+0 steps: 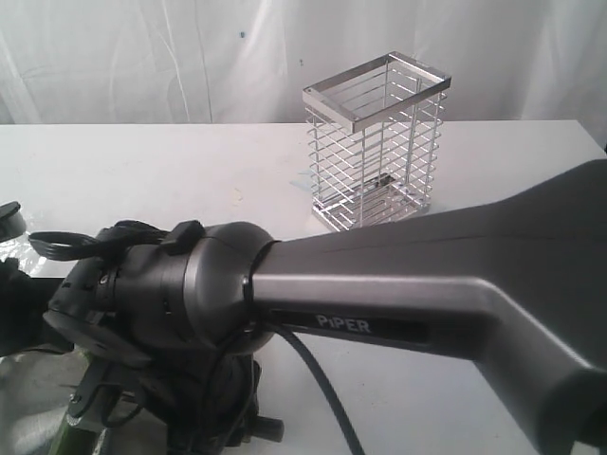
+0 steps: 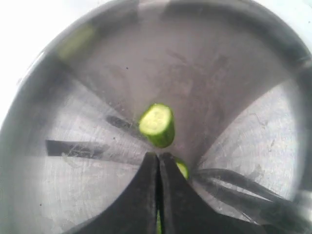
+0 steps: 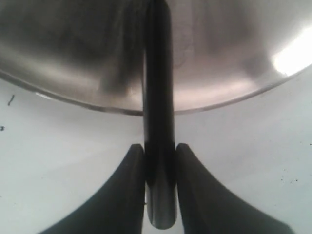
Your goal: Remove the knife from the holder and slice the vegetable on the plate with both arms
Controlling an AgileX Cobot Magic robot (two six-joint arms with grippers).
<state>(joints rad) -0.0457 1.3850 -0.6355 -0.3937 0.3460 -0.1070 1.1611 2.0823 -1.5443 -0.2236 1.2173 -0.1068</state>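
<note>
A white table (image 1: 133, 171) stands before a wrinkled white sheet (image 1: 142, 57).

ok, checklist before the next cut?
1. Knife out of holder: ok, no knife stands in it.
2. Right gripper clamped on the knife's handle: ok.
3. Knife over the plate: ok, it crosses the rim.
4. Left gripper steadying the vegetable: cannot tell. It is shut and green shows under its fingers, but an actual hold is not visible.
5. Cut piece clear of left gripper: ok, it lies apart on the plate.
6. Blade lined up on the vegetable: cannot tell, no view shows both.
</note>
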